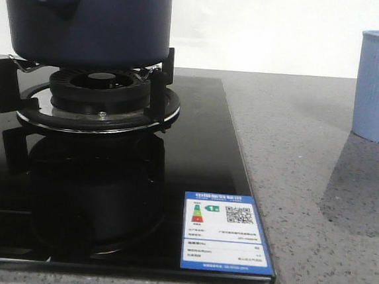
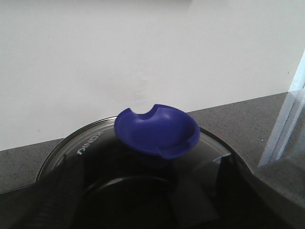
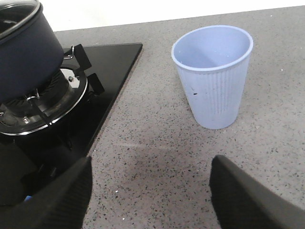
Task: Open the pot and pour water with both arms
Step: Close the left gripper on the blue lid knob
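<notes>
While the pot (image 1: 87,17) sits on the burner's metal supports (image 1: 157,89) on the black glass stove (image 1: 201,163), its stubby hollow side handle points toward the front camera. Lid (image 2: 95,138): glass, in place on the pot, topped by a blue dish-shaped knob (image 2: 157,130). Left gripper (image 2: 138,200): poised just above the lid, its dark fingers (image 2: 57,191) flanking the knob without touching it, jaws spread wide. Right gripper (image 3: 150,191): low over the speckled grey desk (image 3: 143,157), jaws wide apart and holding nothing. Pale blue ribbed cup (image 3: 214,76): upright on the desk, beside the stove's right edge, well apart from the pot. Energy label (image 1: 225,233): stuck on the stove's near right corner.
</notes>
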`<state>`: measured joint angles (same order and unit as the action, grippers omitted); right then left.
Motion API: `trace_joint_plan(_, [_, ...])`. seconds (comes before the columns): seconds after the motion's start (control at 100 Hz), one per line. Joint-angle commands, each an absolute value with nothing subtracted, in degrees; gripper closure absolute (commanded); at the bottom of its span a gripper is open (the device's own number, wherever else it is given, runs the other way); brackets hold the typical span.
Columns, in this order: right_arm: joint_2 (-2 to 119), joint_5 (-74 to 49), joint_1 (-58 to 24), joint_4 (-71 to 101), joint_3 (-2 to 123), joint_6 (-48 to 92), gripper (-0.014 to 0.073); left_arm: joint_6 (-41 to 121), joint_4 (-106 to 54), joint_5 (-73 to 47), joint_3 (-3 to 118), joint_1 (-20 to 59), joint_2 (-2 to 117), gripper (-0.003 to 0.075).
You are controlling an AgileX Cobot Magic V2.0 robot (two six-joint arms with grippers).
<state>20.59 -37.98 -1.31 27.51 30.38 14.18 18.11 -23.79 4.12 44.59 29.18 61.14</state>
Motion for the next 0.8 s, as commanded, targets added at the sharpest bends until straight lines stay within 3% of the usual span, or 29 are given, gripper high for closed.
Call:
trace_joint_plan(0.0, [21.50,-34.10,-1.33,28.81,32.41,15.04,0.0123,18.24,-23.34,8.36,47.97,29.64,62.59,0.0195])
trace_joint_plan(0.79, [21.50,-34.79,-1.33,28.81,32.41,15.04,0.0123,18.24,-22.90,11.50,54.88,29.92,72.26,0.0195])
